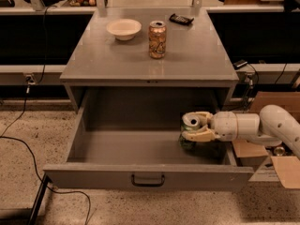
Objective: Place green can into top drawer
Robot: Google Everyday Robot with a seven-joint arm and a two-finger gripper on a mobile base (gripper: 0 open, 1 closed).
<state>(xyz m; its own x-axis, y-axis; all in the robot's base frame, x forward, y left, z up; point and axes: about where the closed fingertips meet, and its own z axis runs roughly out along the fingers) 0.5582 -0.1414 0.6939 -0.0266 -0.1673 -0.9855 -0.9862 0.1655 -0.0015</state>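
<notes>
The top drawer (117,175) is pulled wide open below the grey table, its dark handle at the front centre. My gripper (196,127) reaches in from the right and is shut on the green can (189,133), its cream fingers wrapped around the can's sides. The can is upright with its silver top showing, low inside the drawer at the right side, at or just above the drawer floor. Whether it touches the floor I cannot tell.
On the tabletop (197,60) stand an orange-copper can (157,39), a cream bowl (123,29) and a small dark device (181,18). Cardboard boxes (276,158) sit on the floor to the right. A black cable (28,149) runs on the floor at the left.
</notes>
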